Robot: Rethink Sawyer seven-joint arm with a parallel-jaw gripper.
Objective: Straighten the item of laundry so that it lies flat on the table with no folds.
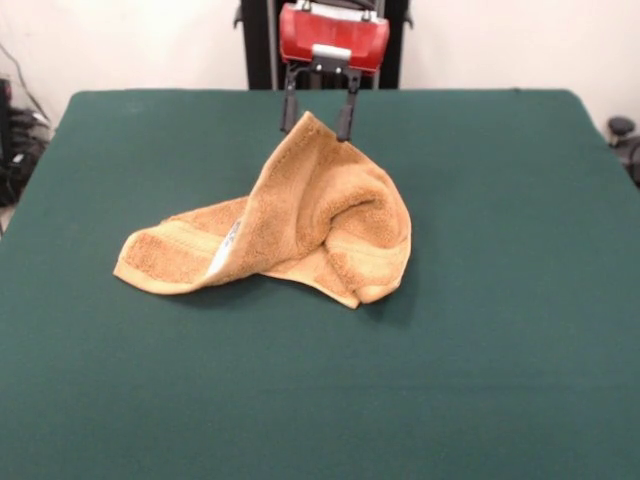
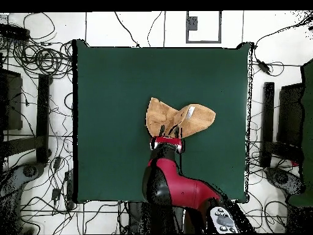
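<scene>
Tan-orange terry cloth is raised at one corner: the towel (image 1: 300, 225) is standing up at its far tip, where the gripper (image 1: 318, 118) is reaching down from the red wrist housing (image 1: 333, 36). In the front view the two dark fingers (image 1: 289, 108) are seen standing on either side of the raised corner, wide open.

From that peak the cloth is being draped downward in a tent shape, and its lower part is being left resting on the table (image 1: 500, 350). One flap is lying spread toward the table's left edge as the front view shows it, with a woven band visible along it. A small white tag (image 1: 231, 240) is showing at a fold near the middle of the towel. The other side is bunched into a rounded fold, with a second band curled under near the front hem.

Several folds are being kept in the cloth, so it is not lying flat.

In the overhead view the towel (image 2: 177, 117) is seen near the centre of the green table (image 2: 110, 92), well apart from every edge and corner, with the gripper (image 2: 168, 131) at the side of the towel facing the robot's base and the red arm (image 2: 177, 186) extending over the table edge at the bottom.
</scene>
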